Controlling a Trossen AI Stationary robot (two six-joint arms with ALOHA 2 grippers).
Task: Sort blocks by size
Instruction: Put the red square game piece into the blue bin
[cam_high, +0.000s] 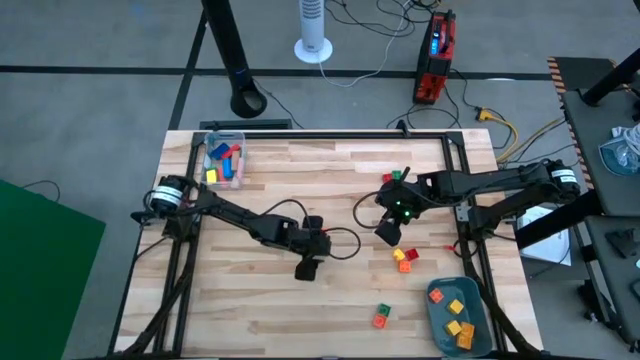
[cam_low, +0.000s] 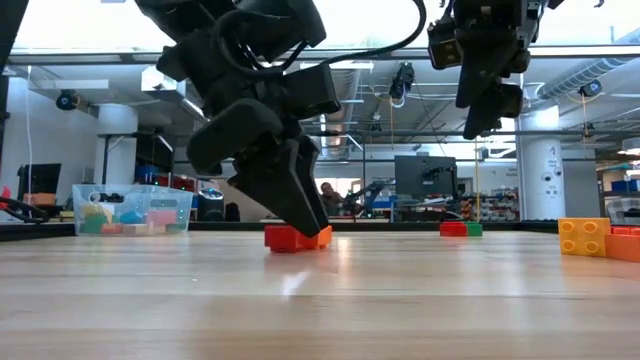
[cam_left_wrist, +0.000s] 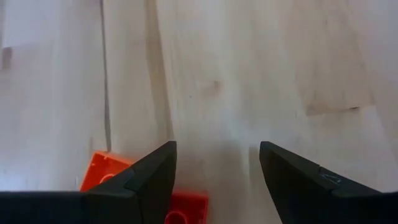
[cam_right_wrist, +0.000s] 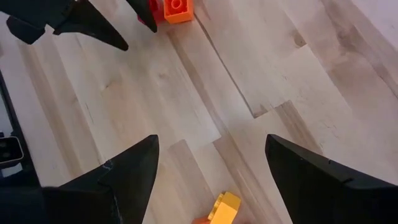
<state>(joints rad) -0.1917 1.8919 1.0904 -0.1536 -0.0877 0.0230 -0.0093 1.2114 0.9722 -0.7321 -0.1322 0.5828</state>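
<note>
Wooden table (cam_high: 330, 170): left end effector (cam_left_wrist: 217, 180) apart beside red-orange blocks (cam_left_wrist: 109, 177); right end effector (cam_right_wrist: 211, 174) apart, raised

I am working above a pale wooden table (cam_high: 330, 190) on grey floor (cam_high: 100, 110); a white fan (cam_high: 313, 30) is standing behind, ceiling lights (cam_low: 90, 85) are glowing.

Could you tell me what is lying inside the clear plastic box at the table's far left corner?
The clear plastic box holds several blocks, red, blue, yellow and pink. How many lie underneath the top ones cannot be seen, because they cover each other.
</note>
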